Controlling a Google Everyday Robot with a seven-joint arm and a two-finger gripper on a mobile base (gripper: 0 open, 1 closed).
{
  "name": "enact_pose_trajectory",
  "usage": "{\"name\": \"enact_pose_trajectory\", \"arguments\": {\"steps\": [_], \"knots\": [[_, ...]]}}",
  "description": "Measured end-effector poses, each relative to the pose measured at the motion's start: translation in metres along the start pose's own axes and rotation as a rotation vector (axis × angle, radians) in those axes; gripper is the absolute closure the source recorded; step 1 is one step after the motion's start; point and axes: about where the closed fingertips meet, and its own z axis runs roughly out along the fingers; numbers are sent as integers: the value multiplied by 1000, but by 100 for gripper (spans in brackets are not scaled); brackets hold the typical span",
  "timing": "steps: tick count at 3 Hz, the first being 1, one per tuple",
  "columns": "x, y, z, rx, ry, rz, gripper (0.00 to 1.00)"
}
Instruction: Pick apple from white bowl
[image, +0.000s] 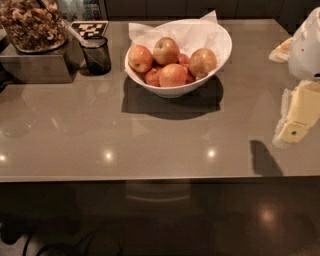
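Evidently held clear: pale yellowish tool (292, 131) at three o'clock over glossy grey tabletop (150, 142), fully open; dull-red, tan-patched round apple (202, 61) seemingly propped on neighbours (172, 75), two o'clock inside paper-lined white bowl (175, 91).

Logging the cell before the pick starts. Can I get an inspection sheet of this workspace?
Surface: glossy brown-grey counter, reflecting lights.
Job's things: apple on the right of the pile in the paper-lined white bowl.
Clutter: other apples; dark mesh cup; nut container; checkered tag.
Grippers: gripper at right edge, above counter, apart from bowl.
Cables: possible dark loops under counter, bottom left.
Surroundings: dark cabinet fronts behind.
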Motion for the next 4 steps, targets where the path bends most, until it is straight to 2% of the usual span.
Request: {"name": "enact_pose_trajectory", "arguments": {"steps": [1, 2, 3, 4], "knots": [[0, 0, 0, 0, -1, 0, 0], [-4, -3, -4, 19, -31, -12, 0], [-6, -27, -15, 70, -160, 30, 0], [-20, -66, -29, 99, -369, 121, 0]]}}
